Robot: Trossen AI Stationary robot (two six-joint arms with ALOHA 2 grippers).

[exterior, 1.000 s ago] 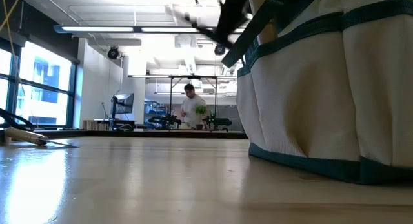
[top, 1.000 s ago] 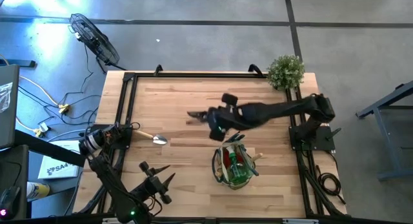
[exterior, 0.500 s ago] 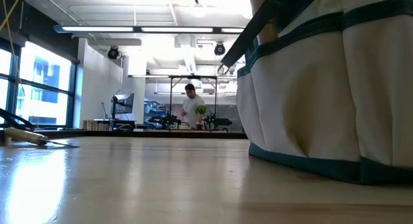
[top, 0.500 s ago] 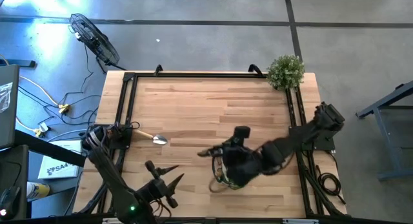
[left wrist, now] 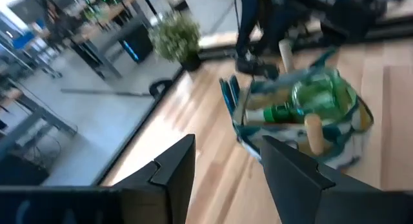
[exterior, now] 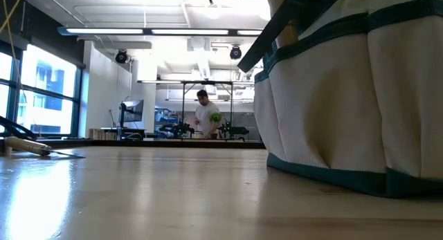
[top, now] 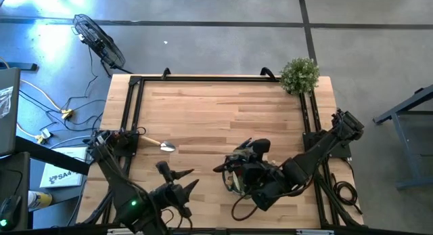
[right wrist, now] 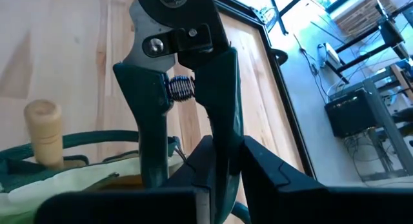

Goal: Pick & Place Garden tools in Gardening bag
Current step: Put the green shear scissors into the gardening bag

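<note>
On the pale wooden plank surface [top: 203,120], the soft beige fabric tote with dark green trim [top: 238,187] sits near the front right, already stuffed. Over it, the right end effector [right wrist: 222,161] is clamped on one handle of the dark green-handled pruning shears [right wrist: 187,88]. Best lower the handles straight into a gap, clear of the loop straps, before releasing. Left end effector [left wrist: 222,162] waits apart, front left. A wooden-handled metal trowel [top: 161,145] remains out.
</note>
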